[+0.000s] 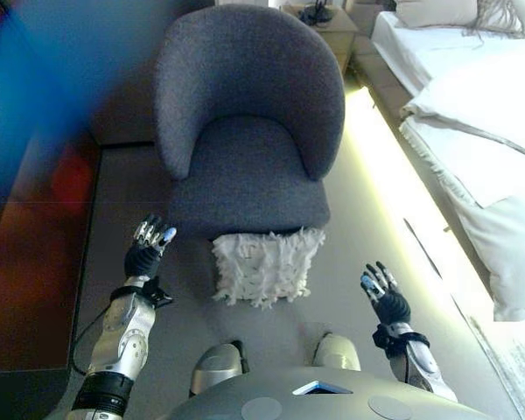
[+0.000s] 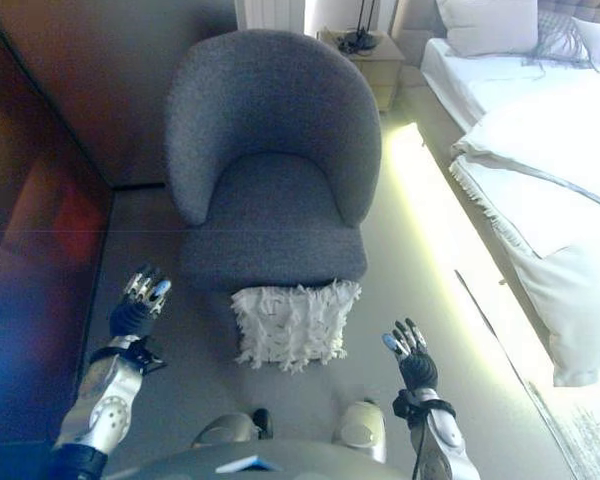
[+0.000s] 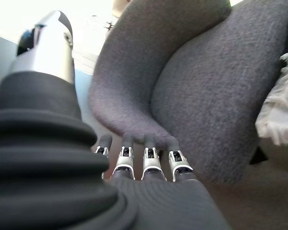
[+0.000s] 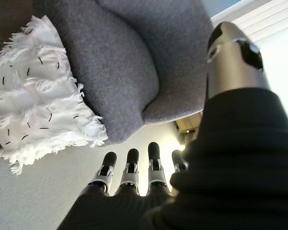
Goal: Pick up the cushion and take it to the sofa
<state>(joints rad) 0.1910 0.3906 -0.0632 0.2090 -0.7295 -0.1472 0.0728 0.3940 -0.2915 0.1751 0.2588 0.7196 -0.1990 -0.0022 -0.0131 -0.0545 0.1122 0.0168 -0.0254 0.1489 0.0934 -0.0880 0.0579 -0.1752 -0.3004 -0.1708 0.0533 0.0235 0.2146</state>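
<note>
A white fringed cushion (image 1: pixel 264 265) lies on the grey carpet, leaning against the front of a grey armchair (image 1: pixel 245 122); it also shows in the right wrist view (image 4: pixel 36 91). My left hand (image 1: pixel 147 249) is open and empty, to the left of the cushion near the chair's front corner. My right hand (image 1: pixel 383 293) is open and empty, to the right of the cushion above the carpet. Neither hand touches the cushion. The chair (image 3: pixel 206 96) fills the left wrist view past my straight fingers (image 3: pixel 149 160).
A white bed (image 1: pixel 481 114) runs along the right with a lit strip under its edge. A small bedside table (image 1: pixel 319 22) stands behind the chair. A dark wooden panel (image 1: pixel 26 254) lines the left side.
</note>
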